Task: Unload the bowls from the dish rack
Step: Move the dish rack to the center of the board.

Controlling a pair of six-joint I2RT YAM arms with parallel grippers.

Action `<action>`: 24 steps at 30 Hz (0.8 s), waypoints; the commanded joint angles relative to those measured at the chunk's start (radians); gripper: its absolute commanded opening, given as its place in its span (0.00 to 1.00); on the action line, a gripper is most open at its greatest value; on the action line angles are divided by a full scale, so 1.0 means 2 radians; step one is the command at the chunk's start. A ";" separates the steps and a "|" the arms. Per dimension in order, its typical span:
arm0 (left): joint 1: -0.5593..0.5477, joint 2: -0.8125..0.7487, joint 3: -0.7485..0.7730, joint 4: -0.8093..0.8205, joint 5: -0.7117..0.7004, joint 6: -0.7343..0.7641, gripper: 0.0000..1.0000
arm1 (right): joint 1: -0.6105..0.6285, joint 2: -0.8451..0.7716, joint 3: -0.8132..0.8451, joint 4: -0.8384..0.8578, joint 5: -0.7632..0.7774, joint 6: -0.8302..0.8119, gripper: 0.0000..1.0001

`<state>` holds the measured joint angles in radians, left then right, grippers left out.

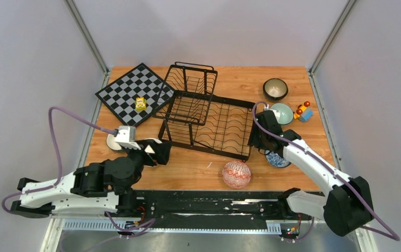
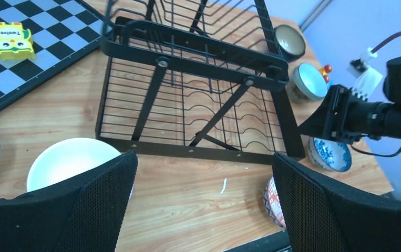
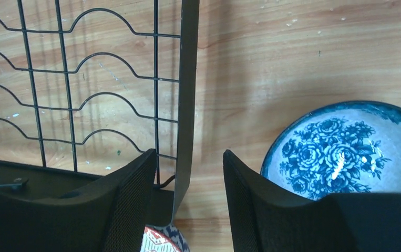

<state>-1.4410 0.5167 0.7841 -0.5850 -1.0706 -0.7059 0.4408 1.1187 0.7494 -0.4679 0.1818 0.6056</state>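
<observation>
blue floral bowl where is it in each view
Top external: bowl at right of centre, partly under the right arm, just off the rack's near right corner.
Left wrist: bowl at the right, beside that same corner.
Right wrist: bowl at lower right, cut off by the frame.
Shared landmark: the rack's right edge, left of the bowl in every view.

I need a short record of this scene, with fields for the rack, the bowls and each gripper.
rack: dish rack, no bowl visible in it
bowls right of rack: dark bowl, pale teal bowl, blue-and-white bowl
bowl in front of rack: red-patterned bowl, upside down
bowl left of rack: white bowl
left gripper: open, empty
right gripper: open, the rack's edge bar between its fingers
</observation>
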 commanded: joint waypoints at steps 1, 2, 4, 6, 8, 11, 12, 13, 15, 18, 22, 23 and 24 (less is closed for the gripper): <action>0.004 -0.043 -0.015 0.013 -0.027 0.021 1.00 | -0.010 0.045 0.030 0.037 -0.009 -0.020 0.52; 0.004 -0.042 -0.013 0.021 -0.027 0.033 1.00 | -0.012 0.062 0.037 0.039 -0.010 -0.021 0.52; 0.004 -0.028 0.000 0.026 -0.028 0.050 1.00 | -0.019 0.092 0.047 0.043 -0.015 -0.019 0.49; 0.004 -0.002 0.019 0.019 -0.025 0.061 1.00 | -0.023 0.114 0.053 0.053 -0.019 -0.017 0.44; 0.004 0.026 0.035 0.006 -0.026 0.060 1.00 | -0.027 0.134 0.062 0.058 -0.021 -0.016 0.38; 0.004 0.050 0.046 0.000 -0.021 0.055 1.00 | -0.033 0.164 0.076 0.059 -0.023 -0.015 0.31; 0.004 0.054 0.046 0.001 -0.022 0.054 1.00 | -0.035 0.170 0.080 0.060 -0.025 -0.014 0.28; 0.004 0.055 0.045 0.003 -0.022 0.057 1.00 | -0.036 0.175 0.082 0.062 -0.025 -0.014 0.26; 0.005 0.053 0.042 0.008 -0.027 0.064 1.00 | -0.038 0.186 0.086 0.065 -0.026 -0.013 0.21; 0.006 0.047 0.040 0.016 -0.024 0.075 1.00 | -0.048 0.200 0.093 0.069 -0.028 -0.006 0.09; 0.006 0.045 0.030 0.017 -0.020 0.073 1.00 | -0.058 0.215 0.103 0.073 -0.027 0.000 0.02; 0.006 0.044 0.028 0.016 -0.021 0.068 1.00 | -0.061 0.218 0.105 0.073 -0.027 0.001 0.00; 0.006 0.044 0.026 0.013 -0.021 0.063 1.00 | -0.063 0.221 0.108 0.074 -0.028 0.003 0.00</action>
<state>-1.4353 0.6106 0.8524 -0.5697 -1.1034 -0.5682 0.3519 1.5227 0.9276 -0.3779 0.1486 0.5583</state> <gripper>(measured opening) 0.997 0.027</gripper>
